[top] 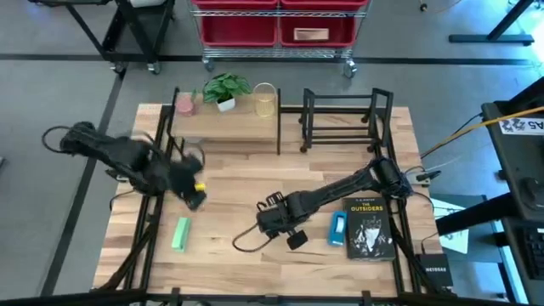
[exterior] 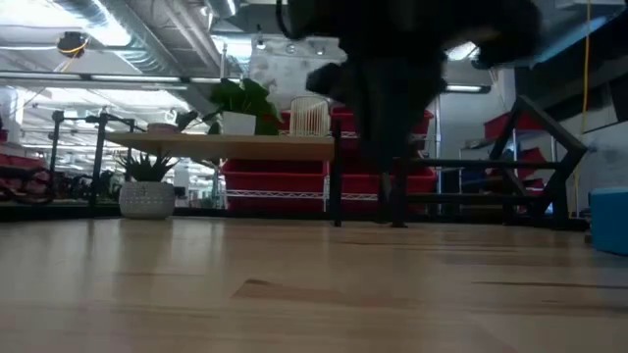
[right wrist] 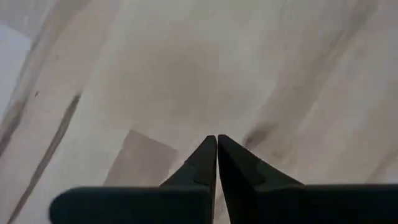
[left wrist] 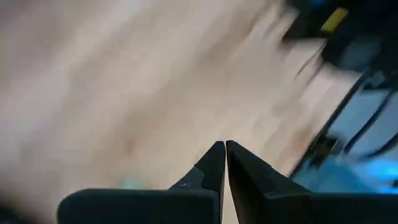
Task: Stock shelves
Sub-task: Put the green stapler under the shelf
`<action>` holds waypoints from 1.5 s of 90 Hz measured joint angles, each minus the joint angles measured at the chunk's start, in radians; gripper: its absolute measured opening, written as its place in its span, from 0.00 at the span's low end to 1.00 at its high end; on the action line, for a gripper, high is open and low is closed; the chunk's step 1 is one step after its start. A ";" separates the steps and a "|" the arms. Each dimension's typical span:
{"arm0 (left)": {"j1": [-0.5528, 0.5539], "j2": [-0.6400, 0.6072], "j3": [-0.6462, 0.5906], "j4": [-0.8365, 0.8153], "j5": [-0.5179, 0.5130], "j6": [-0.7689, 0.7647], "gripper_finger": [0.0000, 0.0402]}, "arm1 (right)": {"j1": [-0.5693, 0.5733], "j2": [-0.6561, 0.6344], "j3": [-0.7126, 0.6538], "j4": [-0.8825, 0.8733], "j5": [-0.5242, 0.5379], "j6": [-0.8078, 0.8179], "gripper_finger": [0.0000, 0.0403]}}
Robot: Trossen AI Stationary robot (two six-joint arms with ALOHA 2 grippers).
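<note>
The wood-topped shelf [top: 228,126] stands at the table's far edge, carrying a pink item [top: 184,104], a potted plant [top: 224,89] and a pale wire cup [top: 264,100]. The black book rack [top: 344,121] stands to its right. A green packet [top: 180,234], a blue box [top: 338,228] and a black book [top: 370,226] lie flat on the table. My left gripper [left wrist: 224,146] is shut over the table's left part [top: 195,197], beyond the green packet. My right gripper [right wrist: 217,140] is shut over bare wood near the table's middle [top: 263,223], left of the blue box.
A wheeled cart with red bins [top: 279,30] stands beyond the far edge. In the low view a white potted plant [exterior: 147,191] sits under the shelf top [exterior: 231,147]. Bare wood lies between the shelves and the near edge.
</note>
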 joint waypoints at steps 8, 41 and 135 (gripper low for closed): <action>-0.091 0.089 0.000 -0.030 0.075 -0.161 0.00 | 0.027 0.000 -0.045 0.043 0.032 -0.002 0.00; -0.254 0.269 -0.051 -0.087 0.370 -0.440 0.26 | 0.075 0.000 -0.146 0.222 0.050 -0.011 0.00; -0.266 0.216 -0.586 0.535 0.343 -0.652 0.36 | 0.078 0.000 -0.197 0.287 0.051 0.024 0.00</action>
